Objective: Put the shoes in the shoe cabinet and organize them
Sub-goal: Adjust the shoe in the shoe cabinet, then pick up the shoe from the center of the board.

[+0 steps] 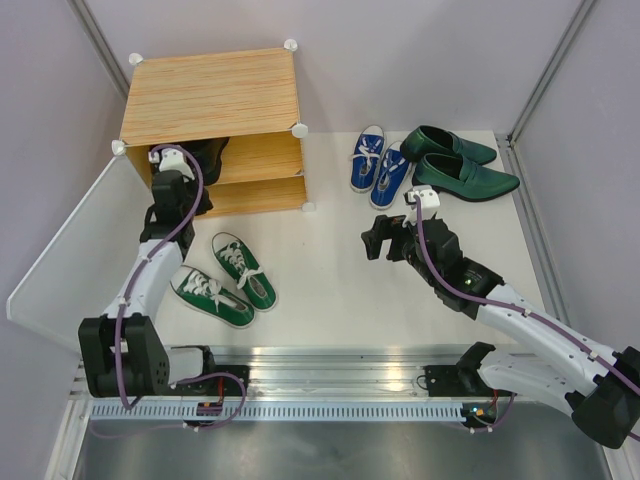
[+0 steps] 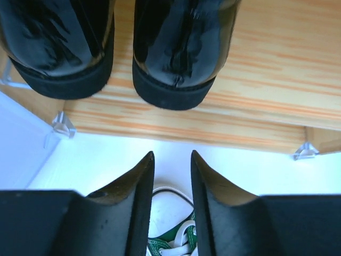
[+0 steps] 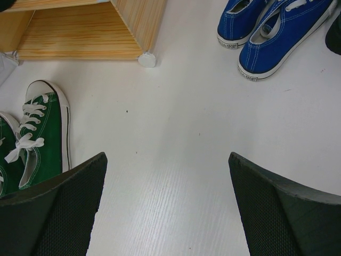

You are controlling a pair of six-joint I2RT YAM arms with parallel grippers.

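Observation:
The wood-grain shoe cabinet (image 1: 215, 95) stands at the back left. The shiny black ankle boots (image 2: 178, 53) stand side by side on its shelf (image 2: 266, 80), heels toward me; in the top view they (image 1: 207, 155) show at the left of the upper shelf. My left gripper (image 1: 172, 165) (image 2: 171, 153) is just in front of them, narrowly open and empty. The green sneakers (image 1: 228, 282) (image 3: 45, 138) lie on the table in front of the cabinet. The blue sneakers (image 1: 378, 165) (image 3: 277, 37) and dark-green loafers (image 1: 465, 172) are at the back right. My right gripper (image 1: 375, 240) (image 3: 168, 154) is wide open and empty above the table's middle.
The frosted white door panel (image 1: 60, 250) hangs open to the left of the cabinet, beside my left arm. A white corner connector (image 3: 147, 58) marks the cabinet's front right foot. Grey walls close in the back and sides.

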